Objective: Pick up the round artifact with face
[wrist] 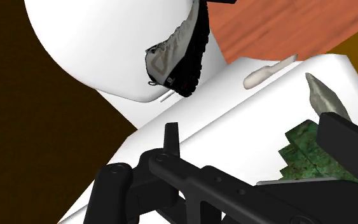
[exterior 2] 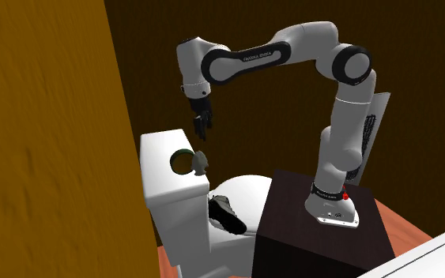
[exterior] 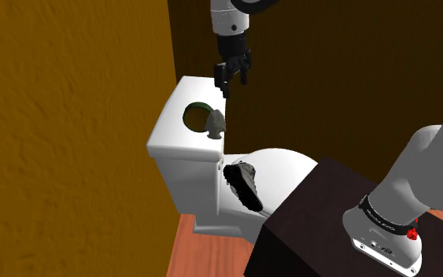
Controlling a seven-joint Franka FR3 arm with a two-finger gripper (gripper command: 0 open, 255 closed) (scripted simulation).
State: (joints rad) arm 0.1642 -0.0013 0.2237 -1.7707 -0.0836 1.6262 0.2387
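A round dark-green artifact (exterior: 193, 116) lies flat on the white toilet tank lid (exterior: 172, 130), with a grey pointed stone-like piece (exterior: 215, 120) touching its side nearest the bowl. In the second exterior view the artifact (exterior 2: 180, 160) and the grey piece (exterior 2: 200, 162) sit the same way. My black gripper (exterior: 231, 72) hangs open above the tank's back edge, a little above both objects, holding nothing. In the wrist view the mottled green artifact (wrist: 301, 149) shows next to one finger (wrist: 344, 143), with the gripper (wrist: 254, 130) over bare white lid.
A grey and black shoe (exterior: 243, 185) lies on the closed toilet seat (exterior: 286, 169). An ochre wall (exterior: 62, 118) stands close beside the tank and a dark brown wall behind it. My dark stand (exterior: 310, 224) sits beside the bowl on a wooden floor.
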